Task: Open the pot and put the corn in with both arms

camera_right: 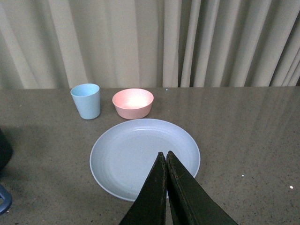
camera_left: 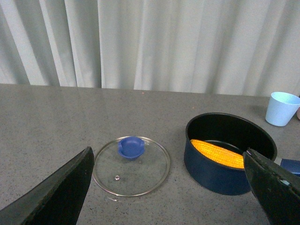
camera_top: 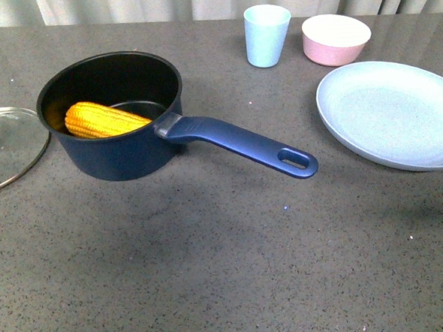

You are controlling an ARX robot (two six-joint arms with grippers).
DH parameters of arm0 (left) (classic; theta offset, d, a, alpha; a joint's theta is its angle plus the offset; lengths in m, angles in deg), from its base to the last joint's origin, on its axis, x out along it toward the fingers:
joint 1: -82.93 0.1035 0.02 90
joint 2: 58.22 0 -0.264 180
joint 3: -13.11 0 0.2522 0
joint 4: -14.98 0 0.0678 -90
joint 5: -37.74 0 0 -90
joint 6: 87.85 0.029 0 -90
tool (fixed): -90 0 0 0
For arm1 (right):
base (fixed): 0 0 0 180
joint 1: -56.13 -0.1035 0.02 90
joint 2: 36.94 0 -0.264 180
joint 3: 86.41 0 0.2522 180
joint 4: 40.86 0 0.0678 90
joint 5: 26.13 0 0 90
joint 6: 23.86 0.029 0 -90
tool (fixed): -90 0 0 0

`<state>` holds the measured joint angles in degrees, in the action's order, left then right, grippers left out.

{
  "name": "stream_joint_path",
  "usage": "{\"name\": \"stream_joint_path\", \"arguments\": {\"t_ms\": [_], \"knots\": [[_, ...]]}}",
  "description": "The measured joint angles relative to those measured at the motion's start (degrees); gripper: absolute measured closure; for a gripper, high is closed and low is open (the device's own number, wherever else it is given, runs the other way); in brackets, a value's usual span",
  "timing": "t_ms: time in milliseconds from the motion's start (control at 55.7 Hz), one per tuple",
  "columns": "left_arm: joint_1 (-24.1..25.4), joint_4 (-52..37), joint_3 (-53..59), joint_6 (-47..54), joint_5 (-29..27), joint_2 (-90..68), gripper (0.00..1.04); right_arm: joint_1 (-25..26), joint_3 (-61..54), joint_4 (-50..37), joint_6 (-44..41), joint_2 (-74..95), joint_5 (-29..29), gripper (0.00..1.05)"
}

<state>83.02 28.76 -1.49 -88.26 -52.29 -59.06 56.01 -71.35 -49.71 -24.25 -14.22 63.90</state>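
The navy-blue pot [camera_top: 123, 153] stands uncovered on the grey table, its long handle [camera_top: 243, 143] pointing right and toward me. The yellow corn [camera_top: 102, 119] lies inside it, leaning on the wall; the left wrist view shows the corn [camera_left: 218, 153] in the pot [camera_left: 215, 176] too. The glass lid [camera_top: 6, 149] with a blue knob lies flat to the pot's left. No arm shows in the front view. My left gripper [camera_left: 168, 152] is open and empty, back from the lid [camera_left: 131, 165]. My right gripper [camera_right: 165, 153] is shut on nothing, above the plate.
A pale blue plate [camera_top: 391, 114] lies at the right. Behind it stand a light blue cup [camera_top: 267, 34] and a pink bowl [camera_top: 335, 38]. A curtain hangs along the table's far edge.
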Motion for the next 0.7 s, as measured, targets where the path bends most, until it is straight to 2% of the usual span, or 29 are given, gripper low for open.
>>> {"name": "stream_joint_path", "arguments": {"t_ms": [323,611,700], "knots": [[0.0,0.0,0.0,0.0,0.0,0.0,0.09,0.0,0.0,8.41,0.0,-8.59,0.0,1.03],[0.0,0.0,0.0,0.0,0.02,0.0,0.09,0.0,0.0,12.48,0.0,-12.63,0.0,1.03],[0.0,0.0,0.0,0.0,0.0,0.0,0.09,0.0,0.02,20.79,0.0,-18.97,-0.04,1.03]]}}
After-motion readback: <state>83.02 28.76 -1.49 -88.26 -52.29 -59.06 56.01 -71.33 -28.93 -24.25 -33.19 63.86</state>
